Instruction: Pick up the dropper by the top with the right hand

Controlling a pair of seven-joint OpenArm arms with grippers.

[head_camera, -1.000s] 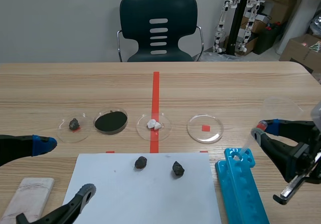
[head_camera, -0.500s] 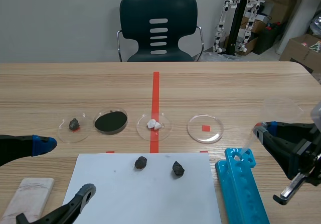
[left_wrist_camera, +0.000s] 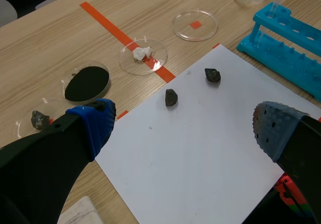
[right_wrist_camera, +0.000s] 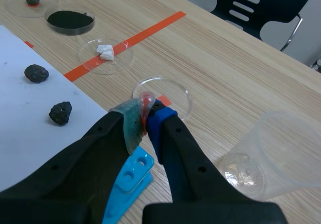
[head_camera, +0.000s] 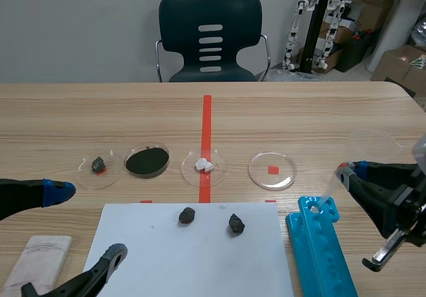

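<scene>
At the near left of the tabletop (head_camera: 299,110) the left pincer (head_camera: 85,222) is held spread wide, with nothing between its fingers. In the left wrist view the white paper sheet (left_wrist_camera: 200,148) is seen under the gap. Beside this pincer, at the near left corner, a whitish block (head_camera: 36,264) is laid; whether it is cloth or foam cannot be told.

Four petri dishes are set in a row across the middle. A dark stone is held in the first dish (head_camera: 98,166), black powder in the second dish (head_camera: 147,162) and white lumps in the third dish (head_camera: 204,165), which sits on the red tape line. Only a red tape square is seen through the fourth dish (head_camera: 272,170).

Nearer than the row, two dark rocks (head_camera: 187,214) are laid on the paper sheet, slightly apart from each other.

Just right of the sheet a blue test-tube rack (head_camera: 323,254) is placed. The dropper (right_wrist_camera: 144,104) is stood in the rack's far end, tilted toward the right arm. Its red bulb is pinched between the pads of the right pincer (head_camera: 349,170), which is pressed together on it. A clear plastic cup (right_wrist_camera: 273,148) is seen close beside this pincer on its far right, and the fourth dish lies just ahead of it. A dark green chair (head_camera: 210,37) is stood behind the tabletop.
</scene>
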